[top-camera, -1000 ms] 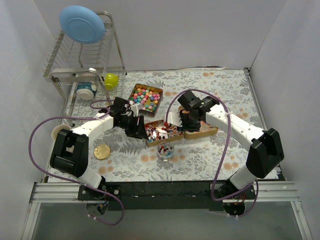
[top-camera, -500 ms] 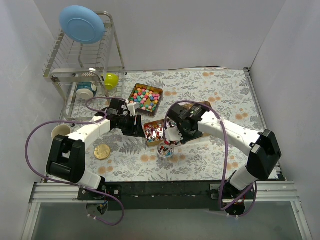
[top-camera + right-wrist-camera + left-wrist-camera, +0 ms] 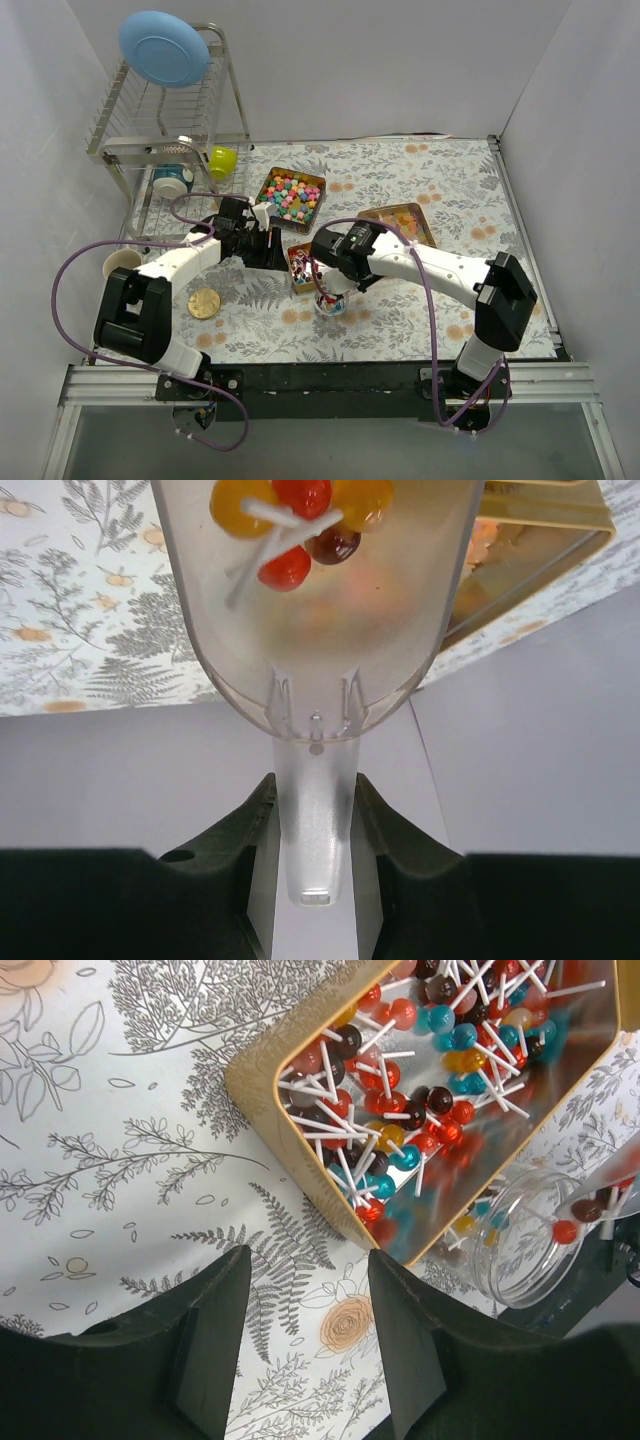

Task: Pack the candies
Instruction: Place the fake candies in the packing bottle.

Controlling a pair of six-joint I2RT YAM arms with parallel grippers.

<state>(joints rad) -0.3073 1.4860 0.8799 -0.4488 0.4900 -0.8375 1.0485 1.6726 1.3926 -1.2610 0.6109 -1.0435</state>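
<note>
Right tool was clamped tight on the handle of a clear scoop, and its own wrist view showed the load: five lollipops. Left tool had its fingers apart, gripping nothing, just beside a corner of the lollipop tin. That view also caught a few lollipops inside the glass jar. Only the top view showed all three tins around the middle of the surface: multicoloured candies, lollipops, orange gummies. One gold lid sat toward the left edge.
</note>
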